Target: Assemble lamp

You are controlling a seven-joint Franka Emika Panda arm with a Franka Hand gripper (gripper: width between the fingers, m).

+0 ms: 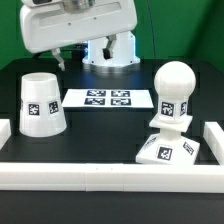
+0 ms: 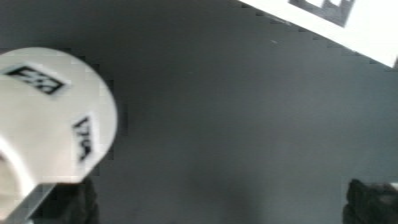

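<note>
While the arm hangs over the black surface (image 1: 100, 135) beside the shade, the pincer's fingers show below its white housing in the exterior view, and the pincer (image 2: 210, 200) is seen in the wrist view too: two dark fingertips (image 2: 54, 203) stand wide apart with nothing between them. The tapered shade (image 1: 42, 102) sits mouth-down near the surface's edge on the exterior view's left, a marker tag on its side facing the camera. The bulb (image 1: 175, 92) stands upright, its stem seated on the square base (image 1: 168, 150), and that pair rests near the near corner on the exterior view's right, close to the white border rail (image 1: 110, 173) running along the near edge. The marker board (image 1: 108, 99) lies flat toward the far edge, between shade and bulb. In the wrist view the shade's rounded white wall (image 2: 63, 110) shows beside one fingertip; contact cannot be judged.
</note>
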